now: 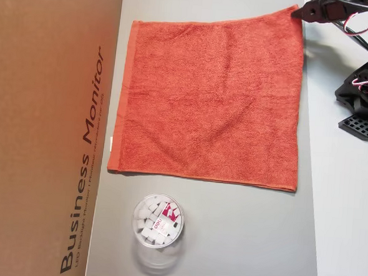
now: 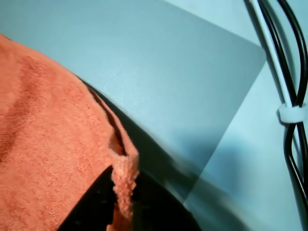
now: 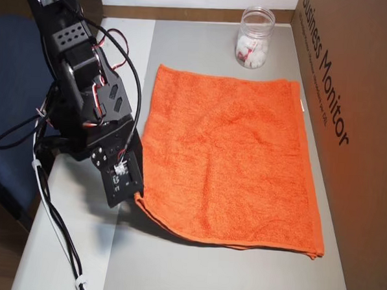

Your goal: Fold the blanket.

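Now blanket (image 3: 228, 160) corner — between closed fingers (image 3: 137, 197).

We see our black arm (image 3: 86, 94) running down the left side of an overhead view, from its upper left corner toward the lower middle, red and white wires looping along its joints. Our gripper (image 3: 136, 197) points downward at the arm's low end, its jaws closed on a corner of the blanket (image 3: 231, 166). In the wrist view, two dark fingers show at the bottom edge, with the pinched hem between them.
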Motion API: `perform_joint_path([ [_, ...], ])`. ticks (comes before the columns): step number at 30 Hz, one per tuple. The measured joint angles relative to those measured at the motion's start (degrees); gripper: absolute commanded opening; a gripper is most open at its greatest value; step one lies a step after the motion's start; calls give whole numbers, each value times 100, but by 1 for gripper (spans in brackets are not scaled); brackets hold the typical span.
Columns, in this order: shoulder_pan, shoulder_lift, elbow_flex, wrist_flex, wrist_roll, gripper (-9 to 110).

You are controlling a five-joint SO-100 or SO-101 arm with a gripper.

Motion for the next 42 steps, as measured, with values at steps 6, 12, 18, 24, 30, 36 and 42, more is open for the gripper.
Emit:
perform_joint_path([
  [6, -439, 132, -237, 0, 0, 0],
  [12, -1037, -202, -993, 0, 0, 0],
  [18, -1485, -923, -1942, 0, 0, 0],
  [24, -1995, -1714, -2953, 0, 0, 0],
  [30, -2496, -2470, -3850, 0, 0, 0],
  [36, -2962, -3146, -4526, 0, 0, 0],
  [42, -3533, -3630, -5071, 0, -18, 0],
])
